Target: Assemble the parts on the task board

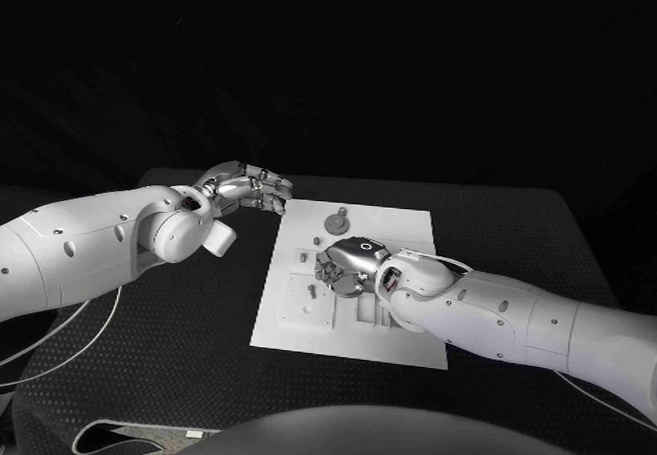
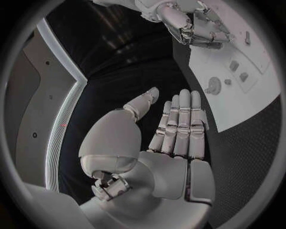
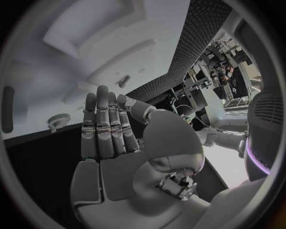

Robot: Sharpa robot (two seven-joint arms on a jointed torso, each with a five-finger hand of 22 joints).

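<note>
The white task board (image 1: 299, 317) lies in the middle of the black table. A round grey part (image 1: 338, 224) stands near its far edge, and it appears again in the left wrist view (image 2: 212, 86) and the right wrist view (image 3: 57, 119). Small parts (image 2: 234, 66) lie in the board's middle. My right hand (image 1: 350, 260) hovers over the board's middle with fingers straight and together (image 3: 106, 126), holding nothing. My left hand (image 1: 248, 188) hangs over the table just off the board's far left corner, fingers extended and palm bare (image 2: 176, 129).
Black table (image 1: 167, 312) surrounds the board on all sides. My right forearm (image 1: 513, 319) crosses the middle of the board's right edge. My left forearm (image 1: 83, 249) lies over the table's left side. Cables (image 1: 65, 348) trail at the left front.
</note>
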